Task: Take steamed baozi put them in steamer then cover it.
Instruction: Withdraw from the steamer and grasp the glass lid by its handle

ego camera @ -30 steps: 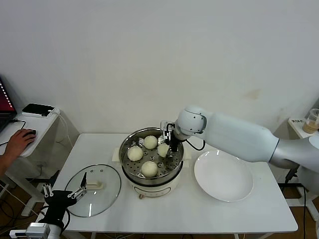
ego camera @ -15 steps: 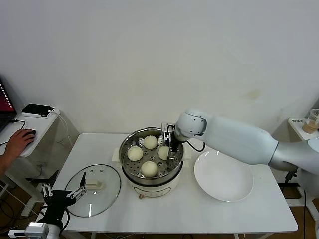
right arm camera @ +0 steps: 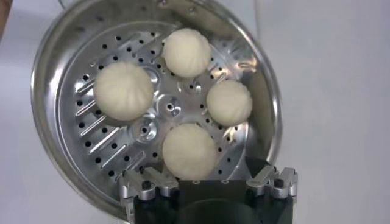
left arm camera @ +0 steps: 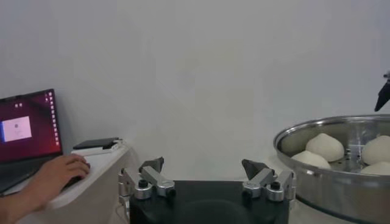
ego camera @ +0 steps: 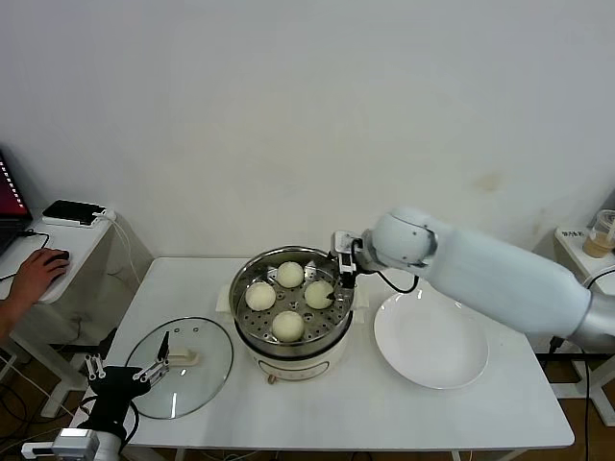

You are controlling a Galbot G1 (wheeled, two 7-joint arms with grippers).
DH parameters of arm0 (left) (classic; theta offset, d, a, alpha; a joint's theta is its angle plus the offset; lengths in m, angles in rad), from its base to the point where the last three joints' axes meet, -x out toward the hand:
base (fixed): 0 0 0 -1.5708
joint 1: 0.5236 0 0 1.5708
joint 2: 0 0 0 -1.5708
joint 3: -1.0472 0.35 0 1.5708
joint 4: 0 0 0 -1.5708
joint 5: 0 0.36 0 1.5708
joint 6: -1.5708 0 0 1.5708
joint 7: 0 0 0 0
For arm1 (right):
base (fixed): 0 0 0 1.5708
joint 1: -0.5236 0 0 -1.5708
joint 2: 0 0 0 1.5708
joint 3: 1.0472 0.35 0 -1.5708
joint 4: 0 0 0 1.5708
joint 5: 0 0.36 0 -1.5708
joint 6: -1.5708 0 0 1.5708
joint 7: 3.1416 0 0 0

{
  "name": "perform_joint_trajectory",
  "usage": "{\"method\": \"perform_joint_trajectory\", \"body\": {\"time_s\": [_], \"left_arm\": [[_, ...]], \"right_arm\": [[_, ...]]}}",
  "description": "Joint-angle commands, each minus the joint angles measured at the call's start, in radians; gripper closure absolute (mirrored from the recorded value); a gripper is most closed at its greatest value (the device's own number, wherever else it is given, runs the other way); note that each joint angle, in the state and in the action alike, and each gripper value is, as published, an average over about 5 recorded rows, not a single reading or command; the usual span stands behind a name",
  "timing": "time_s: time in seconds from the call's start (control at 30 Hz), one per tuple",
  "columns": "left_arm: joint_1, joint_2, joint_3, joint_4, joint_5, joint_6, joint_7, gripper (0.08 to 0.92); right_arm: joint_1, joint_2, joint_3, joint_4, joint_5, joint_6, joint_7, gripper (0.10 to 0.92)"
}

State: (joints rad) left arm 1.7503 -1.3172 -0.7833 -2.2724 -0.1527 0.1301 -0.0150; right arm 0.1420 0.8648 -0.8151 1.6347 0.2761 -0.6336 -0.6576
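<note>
table: white rectangular tabletop, wall right behind its far edge. Most of the bare surface is the front strip, plus a bit at the far left corner.
steamer: round shiny stainless-steel pot on a cream-white base, sitting mid-table toward the back. No lid on it, perforated tray showing. It's round, so no real long axis, and the mouth faces straight up.
plate: flat white round plate, just right of the steamer, close but not touching as far as I can see. Nothing on it.
cover: round clear glass lid with a metal rim, lying flat near the front-left edge of the table, well apart from the steamer's mouth. Its cream-white bar handle runs roughly left to right.
right gripper: hangs over the steamer's right rim, black fingers spread wide and holding nothing. In the wrist view it looks straight down into the pot.
left gripper: parked well above the table at the front-left corner, right by the lid's edge, fingers spread, nothing in them.
baozi: four small smooth cream-white dough buns, all inside on the tray in a loose diamond, small gaps between them and the wall.
side stuff: small side table off to the left with somebody's hand on a mouse.
</note>
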Motion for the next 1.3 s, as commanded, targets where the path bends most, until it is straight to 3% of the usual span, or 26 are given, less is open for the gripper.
{"method": "perform_joint_trajectory", "body": {"time_s": [0.03, 0.2, 0.33, 0.63, 0.9, 1.3], "left_arm": [[0.001, -0.003, 0.006, 0.008, 0.0, -0.006, -0.001, 0.177], [-0.003, -0.006, 0.018, 0.022, 0.002, -0.021, -0.004, 0.177], [-0.008, -0.006, 0.036, 0.047, 0.023, -0.033, -0.008, 0.177], [-0.025, -0.004, 0.08, 0.126, 0.173, -0.069, -0.026, 0.177], [-0.037, 0.005, 0.07, 0.218, 0.639, -0.127, -0.051, 0.177], [0.062, 0.051, -0.02, 0.351, 1.35, -0.277, -0.098, 0.177]], "right_arm": [[-0.513, -0.105, 0.461, 0.167, -0.078, 0.193, 0.361, 0.203], [-0.879, -0.049, 0.799, 0.202, -0.221, 0.39, 0.494, 0.203], [-1.141, 0.022, 1.046, 0.213, -0.299, 0.558, 0.497, 0.203], [-1.433, 0.284, 1.451, 0.206, -0.254, 0.821, 0.452, 0.203], [-1.591, 0.465, 1.616, 0.246, -0.218, 0.814, 0.442, 0.203], [-1.643, 0.506, 1.664, 0.248, -0.218, 0.796, 0.479, 0.203]]}}
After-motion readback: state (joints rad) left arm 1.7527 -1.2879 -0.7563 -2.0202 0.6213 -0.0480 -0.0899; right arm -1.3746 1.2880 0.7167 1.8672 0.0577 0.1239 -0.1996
